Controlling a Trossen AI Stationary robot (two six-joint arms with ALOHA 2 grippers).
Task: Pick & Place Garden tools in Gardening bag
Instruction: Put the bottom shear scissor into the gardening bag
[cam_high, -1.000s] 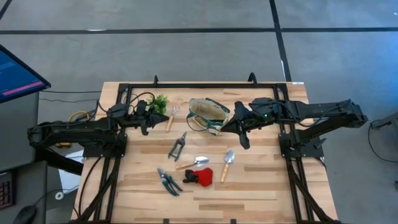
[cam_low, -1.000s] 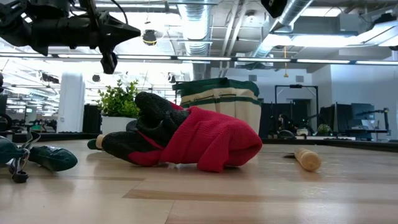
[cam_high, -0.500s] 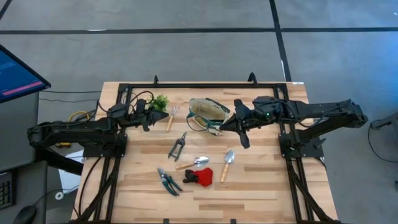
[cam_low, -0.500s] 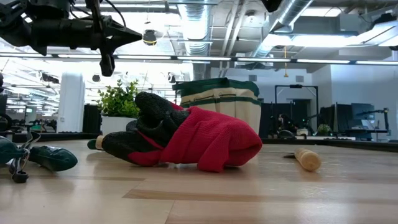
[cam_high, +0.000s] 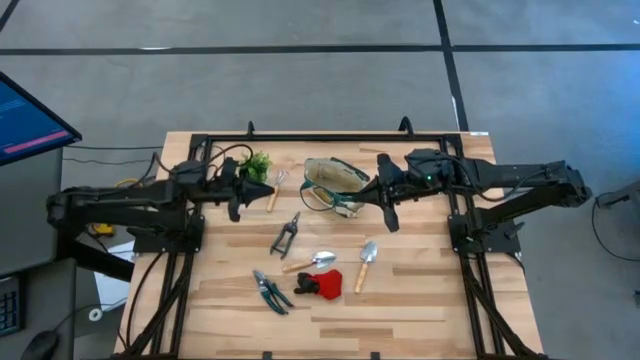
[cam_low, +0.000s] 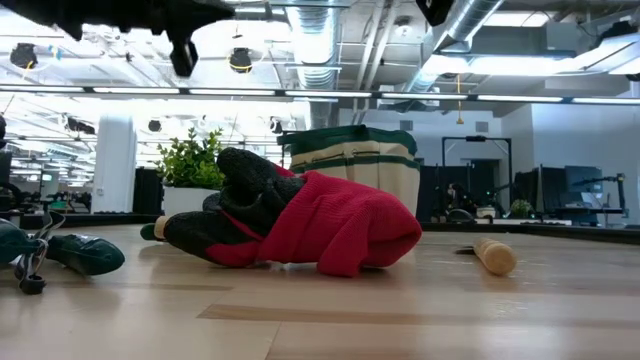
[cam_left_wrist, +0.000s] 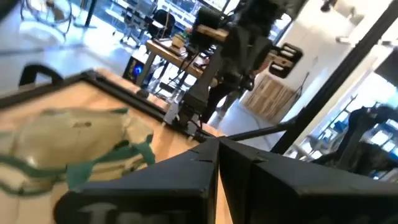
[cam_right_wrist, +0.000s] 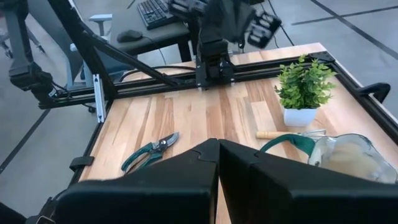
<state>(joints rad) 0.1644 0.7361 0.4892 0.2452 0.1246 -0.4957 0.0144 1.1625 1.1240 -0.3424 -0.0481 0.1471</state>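
Observation:
The cream gardening bag (cam_high: 335, 185) with green trim stands at the table's far middle, also seen in the low view (cam_low: 360, 160). Garden tools lie on the wood: a wooden-handled tool (cam_high: 274, 190) beside the potted plant, dark shears (cam_high: 285, 235), two trowels (cam_high: 310, 262) (cam_high: 366, 265), green-handled pruners (cam_high: 270, 290) and a red-and-black glove (cam_high: 320, 285). My left gripper (cam_high: 240, 192) hovers shut and empty left of the bag, near the plant. My right gripper (cam_high: 380, 198) hovers shut and empty at the bag's right side.
A small green potted plant (cam_high: 258, 163) stands at the far left of the bag. A black frame rail (cam_high: 330, 138) runs along the table's far edge. Bare wood (cam_high: 420, 300) lies at the near right. Desks and a monitor stand beyond the table.
My left gripper has risen well above the table and rolled a little, staying shut and empty. The tools and the bag lie as before.

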